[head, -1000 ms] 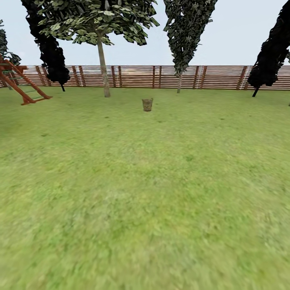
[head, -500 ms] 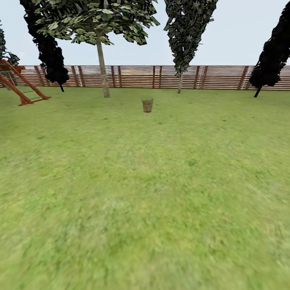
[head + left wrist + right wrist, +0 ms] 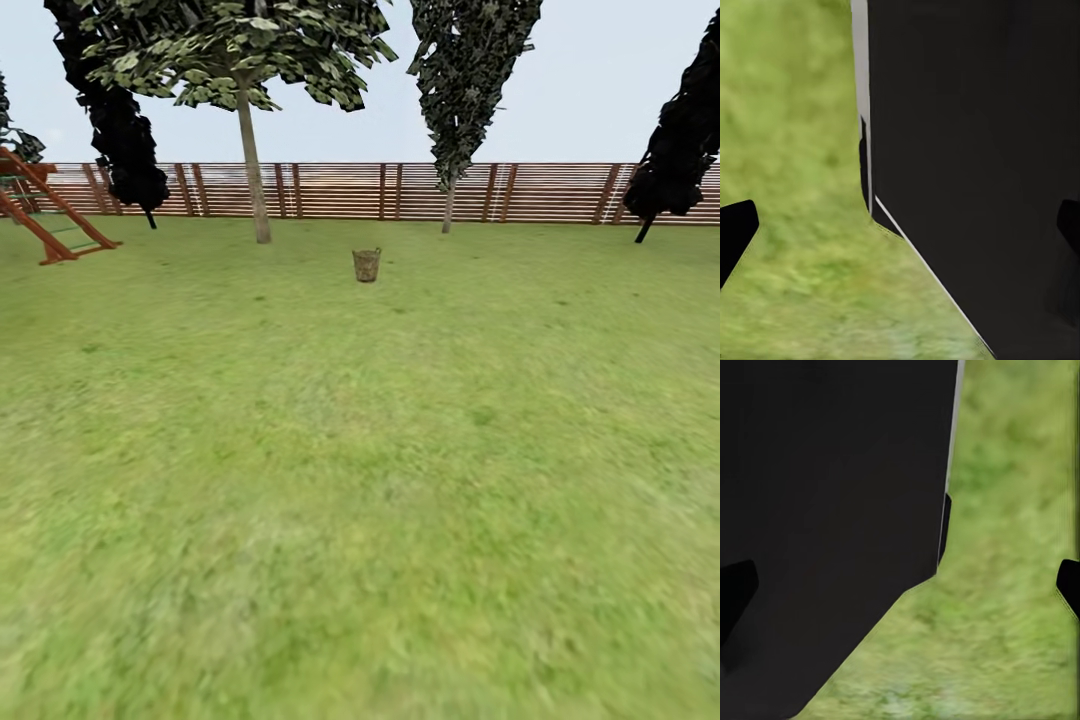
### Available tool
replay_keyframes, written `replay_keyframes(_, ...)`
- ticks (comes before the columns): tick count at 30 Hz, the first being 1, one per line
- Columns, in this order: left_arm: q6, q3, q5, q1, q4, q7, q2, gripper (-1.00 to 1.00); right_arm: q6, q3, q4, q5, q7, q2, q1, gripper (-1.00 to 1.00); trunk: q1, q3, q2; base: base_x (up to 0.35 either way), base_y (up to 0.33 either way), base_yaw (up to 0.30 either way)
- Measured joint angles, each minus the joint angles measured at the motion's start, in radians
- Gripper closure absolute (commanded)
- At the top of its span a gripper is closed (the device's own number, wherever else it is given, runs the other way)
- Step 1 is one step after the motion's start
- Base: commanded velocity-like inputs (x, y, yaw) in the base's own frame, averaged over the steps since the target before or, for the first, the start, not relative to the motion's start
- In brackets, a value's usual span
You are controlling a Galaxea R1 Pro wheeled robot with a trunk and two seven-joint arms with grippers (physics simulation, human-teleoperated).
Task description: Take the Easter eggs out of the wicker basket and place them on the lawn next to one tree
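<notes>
The lawn (image 3: 360, 480) lay wide before the robot, the wicker basket (image 3: 366, 265) stood far ahead near the slat fence (image 3: 400, 190), and both the left gripper (image 3: 900, 225) and right gripper (image 3: 900, 585) hung open, so the drive should aim straight at the basket.

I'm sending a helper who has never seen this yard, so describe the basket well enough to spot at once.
Look along the brown slatted fence at the far end of the lawn. In front of it, between the pale-trunked tree and the narrow dark tree, stands the basket. It is the only small brown woven thing out on open grass.
</notes>
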Motion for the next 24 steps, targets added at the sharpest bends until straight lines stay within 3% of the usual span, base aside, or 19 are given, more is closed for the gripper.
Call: replay_keyframes(24, 0.000, 0.000, 0.002, 0.000, 0.004, -0.002, -0.003, -1.00, 0.001, 0.007, -0.009, 0.005, -0.002, 0.001, 0.000, -1.00, 0.000, 0.000, 0.000, 0.340, 0.000, 0.000)
